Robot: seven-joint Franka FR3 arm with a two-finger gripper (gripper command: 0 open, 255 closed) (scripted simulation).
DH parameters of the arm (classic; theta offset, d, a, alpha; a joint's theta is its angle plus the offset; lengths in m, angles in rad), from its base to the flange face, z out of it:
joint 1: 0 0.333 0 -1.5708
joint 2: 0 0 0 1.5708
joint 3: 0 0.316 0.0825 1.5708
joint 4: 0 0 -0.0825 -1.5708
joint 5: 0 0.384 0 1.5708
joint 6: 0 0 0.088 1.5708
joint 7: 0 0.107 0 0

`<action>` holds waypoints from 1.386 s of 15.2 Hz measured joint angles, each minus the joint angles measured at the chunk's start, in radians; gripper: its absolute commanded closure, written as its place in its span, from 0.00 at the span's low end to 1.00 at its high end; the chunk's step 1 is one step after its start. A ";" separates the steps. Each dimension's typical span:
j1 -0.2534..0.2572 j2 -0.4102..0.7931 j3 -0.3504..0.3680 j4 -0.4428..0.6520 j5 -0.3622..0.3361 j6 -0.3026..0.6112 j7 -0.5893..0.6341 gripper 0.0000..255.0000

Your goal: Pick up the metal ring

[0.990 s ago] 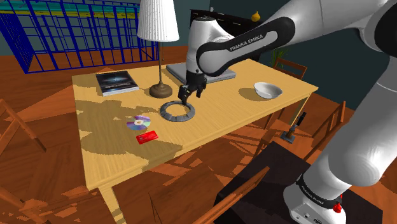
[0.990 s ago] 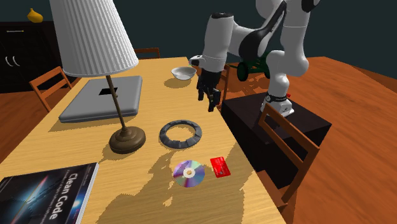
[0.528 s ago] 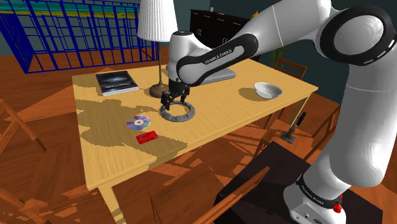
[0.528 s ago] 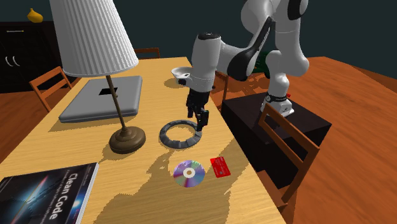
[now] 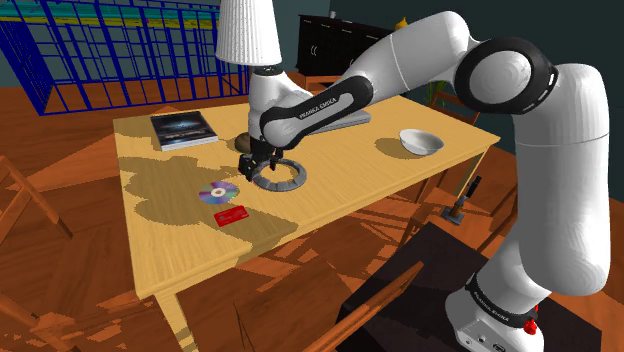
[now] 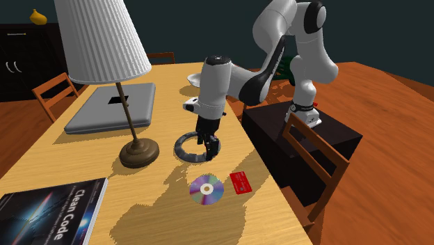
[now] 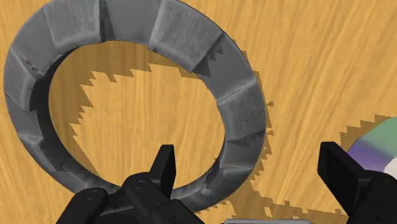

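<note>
At centre of shoulder view: all-black two-finger gripper (image 5: 254,171), fingers apart, straddling rim of grey segmented metal ring (image 5: 295,180) flat on light wooden table (image 5: 180,250).

The wooden table (image 5: 180,250) carries ring (image 5: 296,178), disc (image 5: 218,192), card (image 5: 231,215), lamp (image 5: 247,30), laptop (image 6: 90,115), book (image 5: 183,129), bowl (image 5: 421,141).

Grey segmented ring (image 7: 235,108): cut by picture edge, near arc hidden behind black two-finger gripper (image 7: 247,156) | iridescent round disc (image 7: 378,137): cut by edge | white bowl (image 6: 194,78): half hidden by white arm (image 6: 215,87)
</note>
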 measured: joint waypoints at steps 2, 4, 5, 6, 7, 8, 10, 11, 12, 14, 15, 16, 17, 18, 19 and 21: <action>0.002 0.015 -0.004 -0.001 -0.005 0.016 0.004 0.00; 0.004 0.029 -0.007 -0.006 -0.011 0.035 0.008 0.00; 0.004 0.032 -0.008 -0.009 -0.012 0.040 0.010 1.00; 0.004 0.032 -0.009 -0.010 -0.013 0.042 0.010 1.00; 0.005 0.031 -0.007 -0.010 -0.013 0.044 0.010 1.00; 0.005 0.031 -0.008 -0.010 -0.013 0.044 0.010 1.00; 0.005 0.031 -0.008 -0.011 -0.013 0.045 0.011 1.00; 0.005 0.031 -0.008 -0.012 -0.013 0.046 0.011 1.00; 0.004 0.031 -0.008 -0.012 -0.013 0.047 0.010 1.00; 0.004 0.030 -0.007 -0.013 -0.013 0.047 0.010 1.00; 0.005 0.031 -0.008 -0.010 -0.013 0.045 0.011 1.00; 0.004 0.029 -0.007 -0.009 -0.012 0.040 0.010 1.00; 0.003 0.023 -0.006 -0.009 -0.010 0.033 0.008 1.00; 0.002 0.019 -0.005 -0.005 -0.007 0.025 0.005 1.00; 0.001 0.009 -0.003 -0.007 -0.004 0.017 0.003 1.00; -0.002 -0.002 0.000 -0.002 0.001 0.000 -0.002 1.00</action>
